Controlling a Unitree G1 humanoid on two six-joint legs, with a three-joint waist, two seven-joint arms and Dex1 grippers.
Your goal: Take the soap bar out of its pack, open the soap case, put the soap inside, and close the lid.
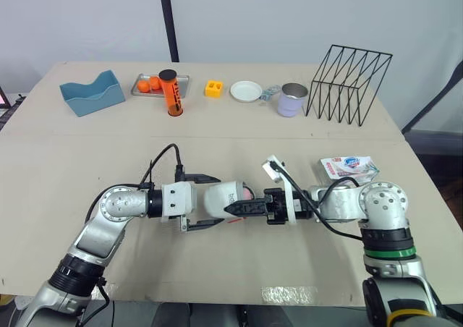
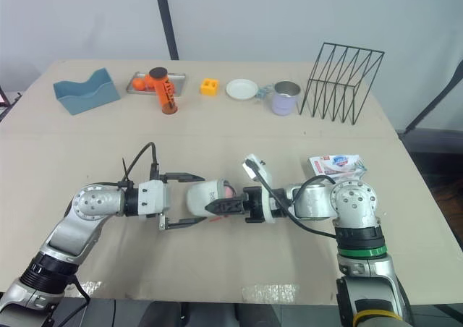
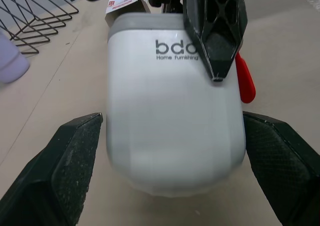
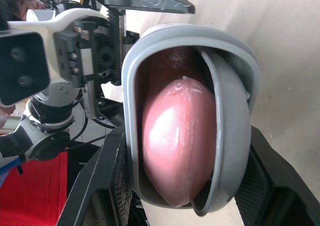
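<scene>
while the right hand (image 1: 233, 207) grips one soap case (image 1: 217, 195) holding one soap bar (image 4: 177, 141), the left hand (image 3: 172, 118) flanks it released.

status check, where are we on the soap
Left gripper open, flanking soap case. Right gripper shut on soap case, soap inside, lid ajar. Pack lies aside, nothing blocking.
</scene>
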